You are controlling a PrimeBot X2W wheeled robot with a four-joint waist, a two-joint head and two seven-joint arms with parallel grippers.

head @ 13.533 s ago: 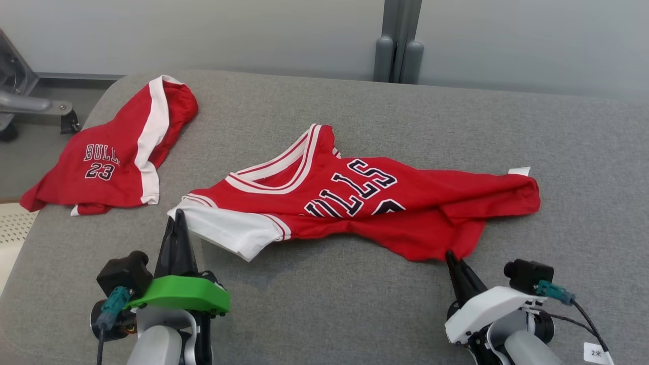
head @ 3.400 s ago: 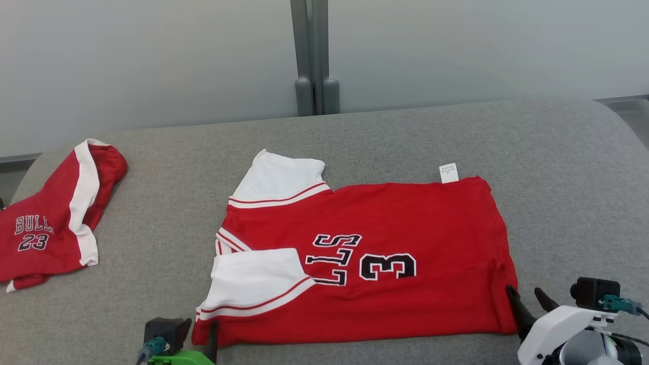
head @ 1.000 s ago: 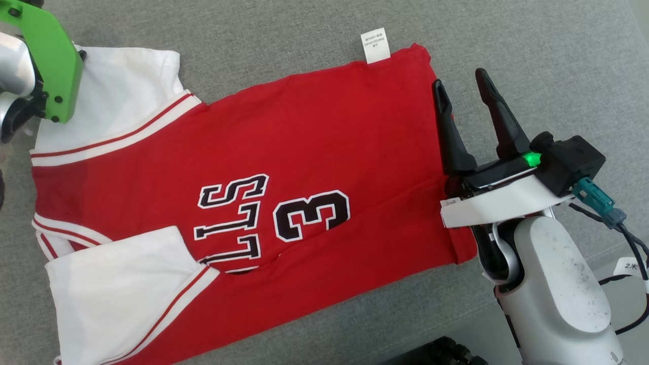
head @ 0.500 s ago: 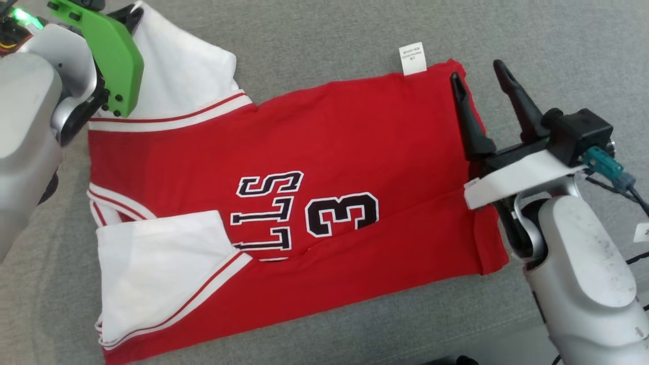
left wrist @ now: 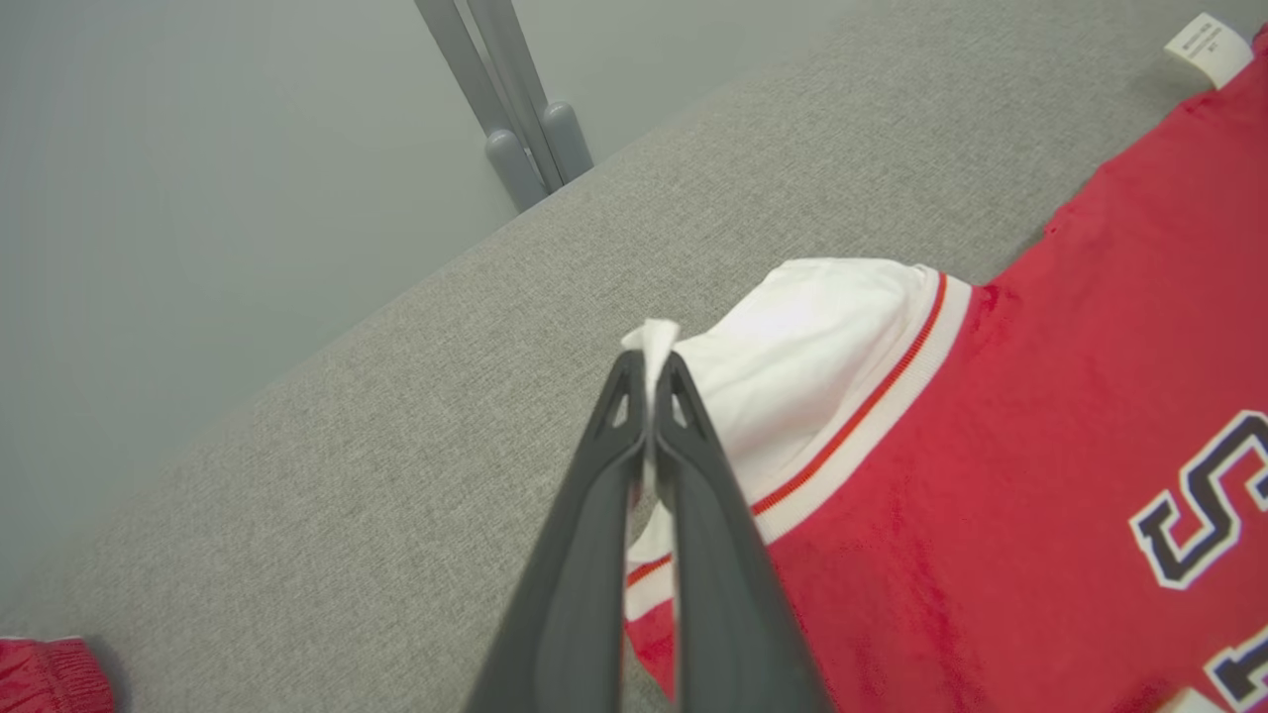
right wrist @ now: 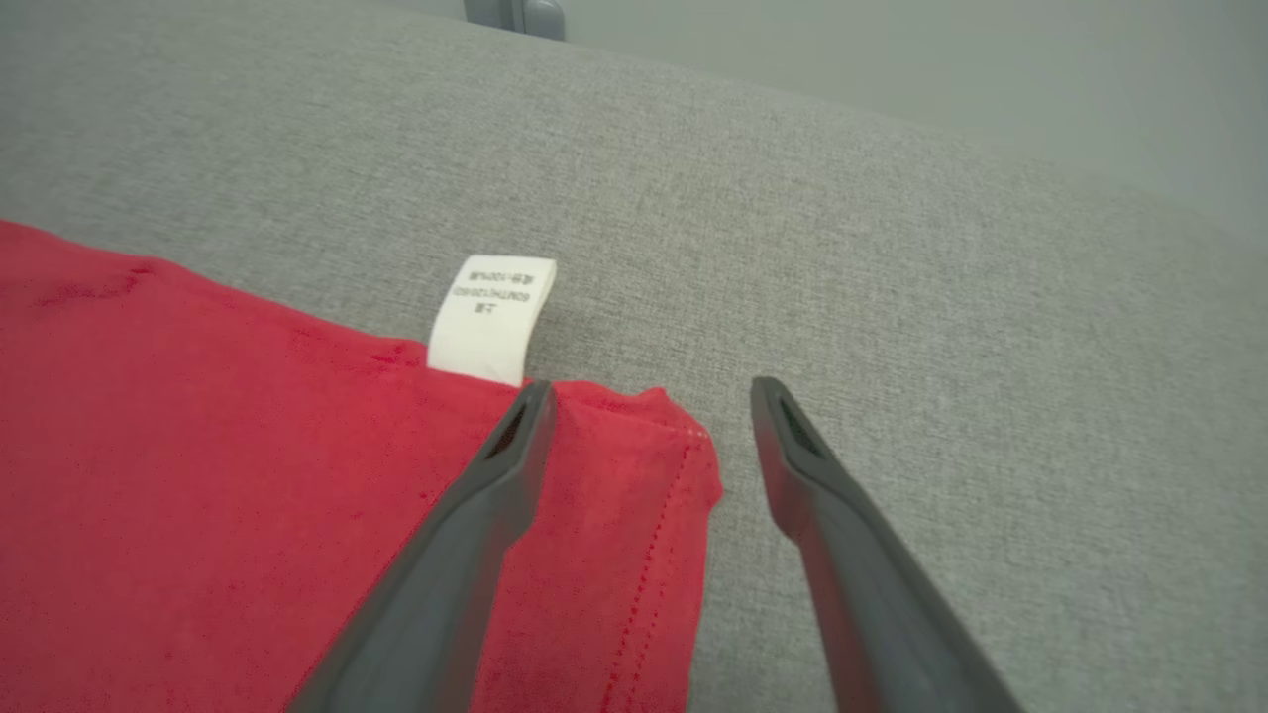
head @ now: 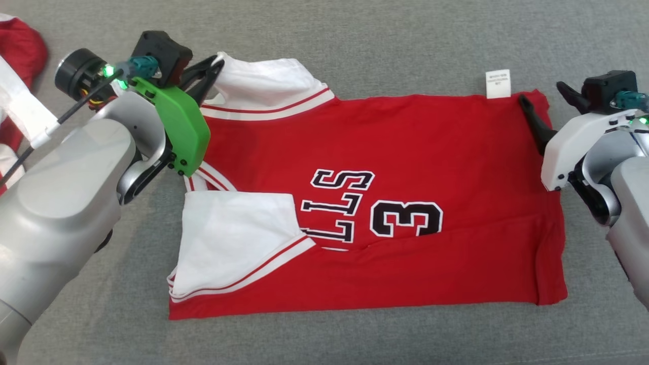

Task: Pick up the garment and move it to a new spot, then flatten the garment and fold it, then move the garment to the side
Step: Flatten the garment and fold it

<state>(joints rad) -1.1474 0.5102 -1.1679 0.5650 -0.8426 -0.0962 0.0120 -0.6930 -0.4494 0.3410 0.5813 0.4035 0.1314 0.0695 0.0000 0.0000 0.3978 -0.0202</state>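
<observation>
- The red Bulls jersey (head: 385,152) lies flat on the grey fabric-covered desk (head: 355,30), print side up, with the number 3 showing.
- The left hand (left wrist: 651,361) is pressed together, pinching the edge of the far white sleeve (left wrist: 802,337) and lifting it slightly.
- The right hand (right wrist: 651,391) is spread at the jersey's far hem corner, beside the white care label (right wrist: 492,317). One finger is over the red cloth, the other over the bare desk.
- Another red garment (head: 23,50) lies at the far left.
</observation>
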